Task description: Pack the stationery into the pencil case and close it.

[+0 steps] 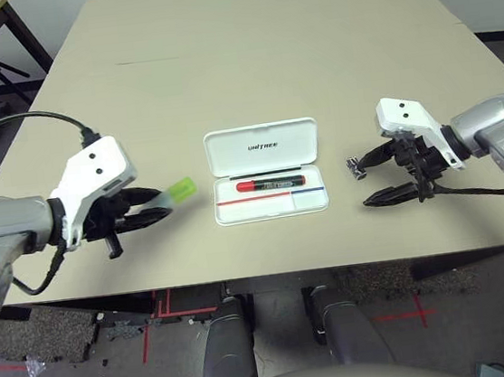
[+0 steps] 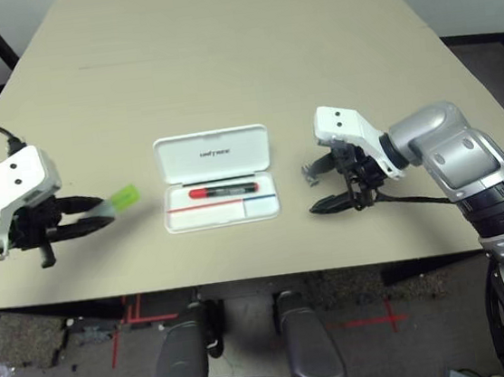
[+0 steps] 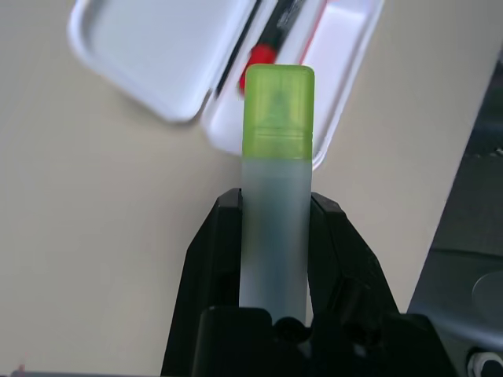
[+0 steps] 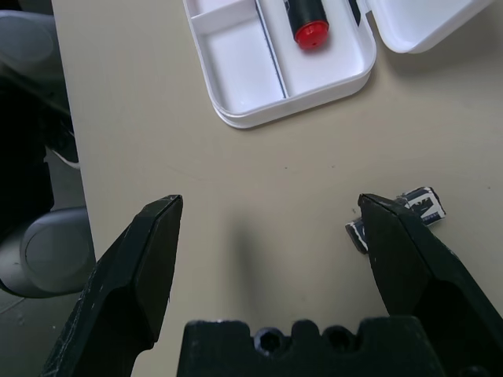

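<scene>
1. Head views: the pencil case [image 1: 265,170] lies open at table centre, the red marker [image 1: 271,184] already inside. The stick [image 1: 176,193] and the metal piece [image 1: 355,168] are not yet packed, and the lid is still up. The left gripper [image 1: 150,209], at the case's 9 o'clock, pinches the stick; the right gripper [image 1: 380,177], at its 3 o'clock, has its jaws spread around nothing, and the metal piece rests on the table beside one fingertip.

2. Left wrist view: the fingers [image 3: 214,259] clamp the stick's translucent body, lime cap aimed at the case.

3. Right wrist view: the jaws stand wide apart, with the metal piece just beside one fingertip [image 4: 393,236].
</scene>
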`<state>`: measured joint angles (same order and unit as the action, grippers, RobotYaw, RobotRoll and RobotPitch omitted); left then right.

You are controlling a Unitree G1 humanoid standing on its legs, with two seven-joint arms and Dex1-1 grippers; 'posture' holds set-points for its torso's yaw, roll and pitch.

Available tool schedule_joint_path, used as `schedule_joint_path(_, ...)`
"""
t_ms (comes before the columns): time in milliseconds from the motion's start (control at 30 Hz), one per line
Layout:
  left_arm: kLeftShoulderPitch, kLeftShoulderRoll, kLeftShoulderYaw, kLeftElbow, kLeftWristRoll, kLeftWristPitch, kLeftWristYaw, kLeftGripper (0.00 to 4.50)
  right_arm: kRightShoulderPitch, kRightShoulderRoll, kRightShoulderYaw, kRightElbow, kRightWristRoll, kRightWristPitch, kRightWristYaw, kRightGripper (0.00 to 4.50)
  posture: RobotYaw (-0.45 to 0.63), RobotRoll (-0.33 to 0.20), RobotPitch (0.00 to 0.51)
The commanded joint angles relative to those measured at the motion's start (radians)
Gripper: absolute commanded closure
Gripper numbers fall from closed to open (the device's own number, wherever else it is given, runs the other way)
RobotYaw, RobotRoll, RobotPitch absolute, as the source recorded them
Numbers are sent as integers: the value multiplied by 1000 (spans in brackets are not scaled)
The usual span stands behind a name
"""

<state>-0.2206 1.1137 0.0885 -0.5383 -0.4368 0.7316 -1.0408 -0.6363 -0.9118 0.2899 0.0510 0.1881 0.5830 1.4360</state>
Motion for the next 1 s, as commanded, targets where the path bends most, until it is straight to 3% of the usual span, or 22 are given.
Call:
schedule_joint_path(33,-82,-31,-94,-46,7,36,31,3415,3,-4,6,4,-6,-4,6,0,62,0,165)
schedule_joint_path(267,-272,-144,-366,-16,114,36,40,3415,3,6,7,0,-9,-3,-2,0,48,0,162)
schedule_joint_path(433,-351,-211,-478,19,166,25,16,3415,13,4,4,-10,-8,-1,-8,0,32,0,161)
schedule_joint_path(1000,-455,-343,-617,214,305,-56,-45,3415,57,-5,-11,-65,5,27,-39,0,-13,0,161)
